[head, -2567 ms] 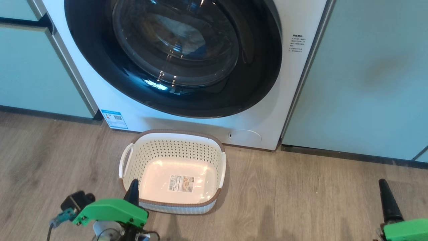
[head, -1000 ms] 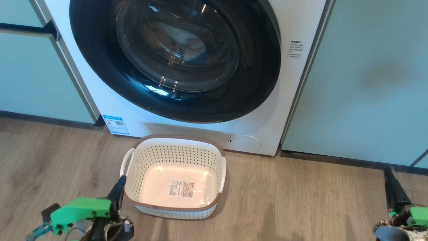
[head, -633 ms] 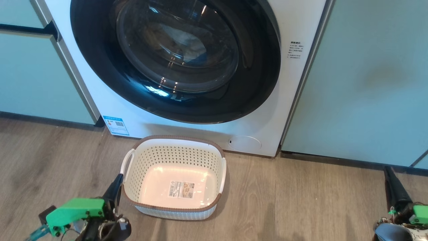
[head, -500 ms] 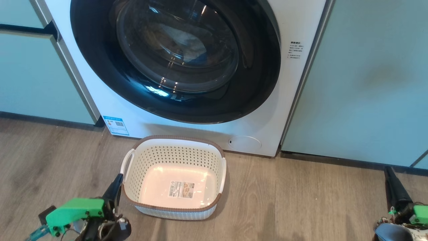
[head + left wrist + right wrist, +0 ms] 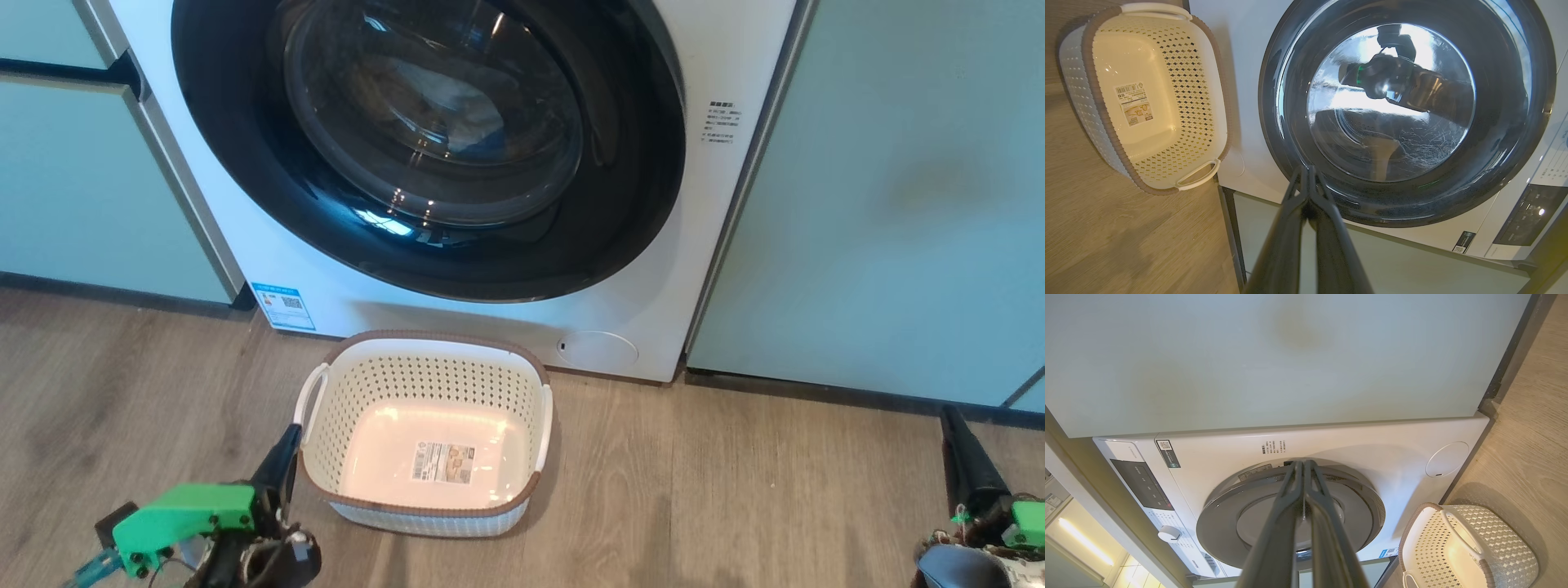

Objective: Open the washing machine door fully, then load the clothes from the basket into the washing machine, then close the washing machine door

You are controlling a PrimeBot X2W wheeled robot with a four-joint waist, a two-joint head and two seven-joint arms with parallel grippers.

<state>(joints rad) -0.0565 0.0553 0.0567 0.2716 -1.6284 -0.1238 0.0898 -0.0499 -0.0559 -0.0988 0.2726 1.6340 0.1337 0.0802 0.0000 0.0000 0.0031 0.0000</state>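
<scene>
Washing machine door (image 5: 424, 147), large, round, glossy black, clear glass bowl: shut on big white front-loading washer (image 5: 735, 49). Left gripper (image 5: 290, 437): jaws pressed together, near small cream perforated plastic basket (image 5: 433, 518) on wood-plank floor (image 5: 735, 490). Right gripper (image 5: 949, 420): jaws together, far right.

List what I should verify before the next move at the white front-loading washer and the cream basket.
1. Large round glossy black door sits flush on the big white front-loading washer: ok.
2. Small cream perforated plastic basket holds no garments: ok.
3. Pale cloth shows behind the door glass; whether all the clothes are inside: cannot tell.
4. Left gripper shut, holding nothing: ok.
5. Right gripper shut, holding nothing: ok.
</scene>
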